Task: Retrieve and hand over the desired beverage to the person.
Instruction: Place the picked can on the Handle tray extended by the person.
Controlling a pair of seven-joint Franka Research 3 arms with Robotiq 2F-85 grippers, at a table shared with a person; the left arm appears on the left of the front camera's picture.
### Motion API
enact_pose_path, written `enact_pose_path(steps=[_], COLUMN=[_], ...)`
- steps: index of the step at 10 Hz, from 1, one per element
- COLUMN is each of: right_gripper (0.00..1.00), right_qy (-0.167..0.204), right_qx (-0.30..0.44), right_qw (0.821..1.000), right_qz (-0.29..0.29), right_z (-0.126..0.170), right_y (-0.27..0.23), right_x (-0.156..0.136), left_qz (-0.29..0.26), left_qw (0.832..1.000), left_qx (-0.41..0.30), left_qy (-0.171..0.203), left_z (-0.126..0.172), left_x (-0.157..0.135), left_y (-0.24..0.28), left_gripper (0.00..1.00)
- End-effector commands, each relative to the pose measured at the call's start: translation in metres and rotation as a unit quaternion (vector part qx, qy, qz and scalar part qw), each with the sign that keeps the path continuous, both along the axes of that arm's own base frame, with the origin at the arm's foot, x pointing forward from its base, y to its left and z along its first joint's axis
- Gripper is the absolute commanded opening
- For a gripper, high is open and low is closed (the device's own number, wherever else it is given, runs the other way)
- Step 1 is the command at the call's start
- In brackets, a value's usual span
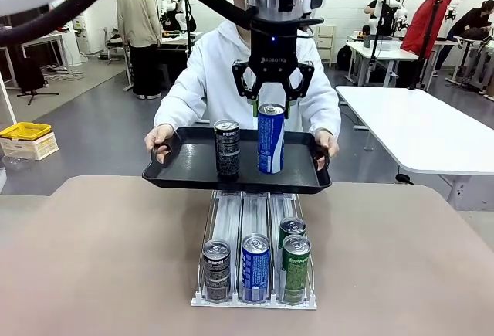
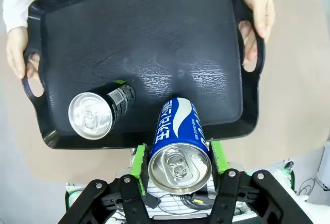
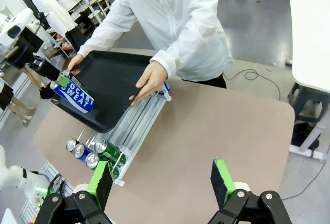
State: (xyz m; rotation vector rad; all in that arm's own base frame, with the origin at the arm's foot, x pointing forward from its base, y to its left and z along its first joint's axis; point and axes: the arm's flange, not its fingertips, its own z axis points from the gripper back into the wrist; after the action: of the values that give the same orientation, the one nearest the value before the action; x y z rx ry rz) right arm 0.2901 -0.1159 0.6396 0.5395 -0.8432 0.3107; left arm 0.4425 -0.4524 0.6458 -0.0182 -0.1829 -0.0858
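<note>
Just above pebbled black tray [image 2: 154, 38], glossy cylindrical blue can [image 2: 178, 144], perhaps pincer-gripped

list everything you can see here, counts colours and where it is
tray: 1, black, held above the table's far edge by the person
blue can: 1, blue and white, upright just above the tray, between the left pincer's green pads
black can: 1, black Pepsi, upright on the tray beside the blue can
can rack: 1, silver, three lanes, on the table below the tray
racked cans: 4; one black, one blue, two green, at the rack's near end
table: 1, tan
person: 1, white hooded jacket, a hand on each tray handle
left pincer: black, shut on the blue can
right pincer: black with green pads, open, above the table
</note>
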Motion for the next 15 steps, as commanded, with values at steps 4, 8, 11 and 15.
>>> enact_pose_path(steps=[4,8,11,15], right_gripper=[1.00,1.00,1.00,1.00], right_qy=[-0.003,-0.003,-0.003,-0.003], right_qx=[0.012,0.012,0.012,0.012], right_qw=[1.000,1.000,1.000,1.000], right_qz=[0.010,0.010,0.010,0.010], right_z=[-0.001,-0.001,-0.001,-0.001], right_y=[0.001,0.001,0.001,0.001], right_x=[0.002,0.002,0.002,0.002], left_qz=[-0.015,-0.012,-0.016,-0.023], left_qw=[1.000,0.999,0.999,0.999], left_qx=[0.018,0.020,0.013,0.014], left_qy=[0.019,0.034,0.040,0.040], left_z=[-0.010,-0.020,-0.021,-0.020], left_x=[0.016,0.018,0.018,0.018], left_y=[-0.018,-0.017,-0.016,-0.015], left_gripper=[0.58,0.58,1.00,1.00])
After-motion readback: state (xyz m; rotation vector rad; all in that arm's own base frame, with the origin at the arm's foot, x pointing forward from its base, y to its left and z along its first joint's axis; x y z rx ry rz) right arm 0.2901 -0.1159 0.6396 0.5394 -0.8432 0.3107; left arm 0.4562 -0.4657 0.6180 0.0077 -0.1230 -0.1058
